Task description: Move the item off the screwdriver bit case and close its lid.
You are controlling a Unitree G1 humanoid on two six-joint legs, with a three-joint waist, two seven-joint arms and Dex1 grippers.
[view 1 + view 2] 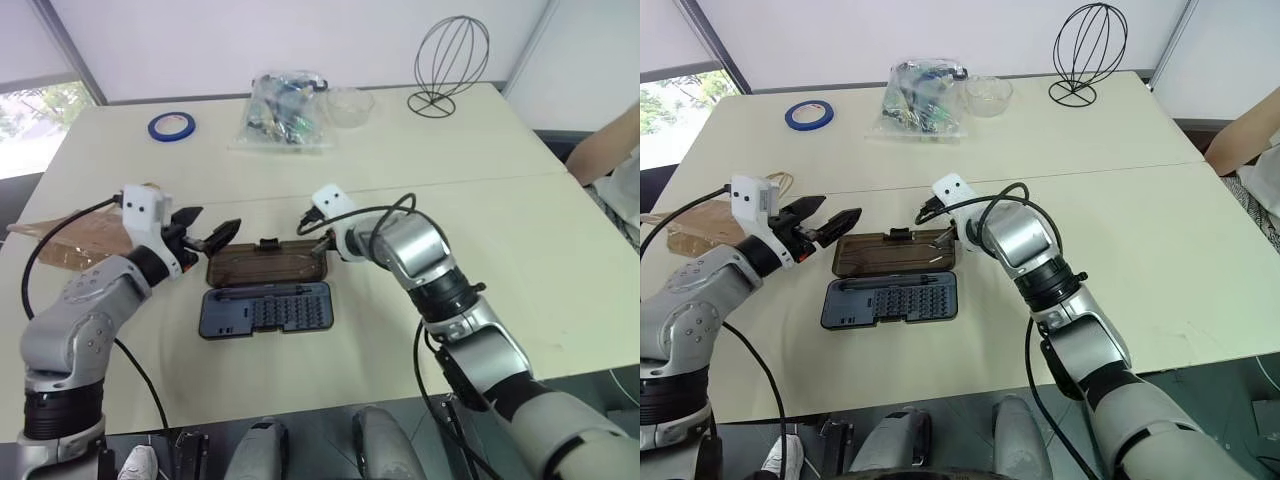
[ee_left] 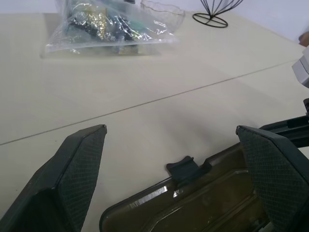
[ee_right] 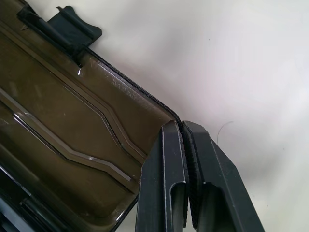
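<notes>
In the left eye view the screwdriver bit case (image 1: 265, 310) sits at centre frame, its long axis running left to right. Its blue-grey tray of small bits lies nearer the bottom edge, and the lid (image 1: 268, 265), a smoky brown translucent panel, is folded flat on the table just above it. The right gripper (image 1: 322, 240) has its tips at the lid's upper right corner, fingers pressed together with nothing between them. It looks the nearer tool for tipping the lid toward the tray. The left gripper (image 1: 207, 233) hovers just beside the lid's upper left corner, jaws spread wide and empty. The kraft paper bag (image 1: 75, 240) lies flat at mid left, clear of the case.

The right eye view shows the same layout. The bag (image 1: 702, 226), with a thin loop handle, is at the left edge behind the left arm, and a clear plastic bag of parts (image 1: 920, 102) lies at upper centre, well apart.

In the left wrist view two textured black pads (image 2: 84, 166) frame the lid's glossy rounded edge (image 2: 203, 203) and its small dark latch (image 2: 182, 169).

In the right wrist view the closed fingers (image 3: 186, 179) rest at the lid's rounded corner (image 3: 96, 125), whose ribbed inner face shines. I cannot tell whether they touch it.
</notes>
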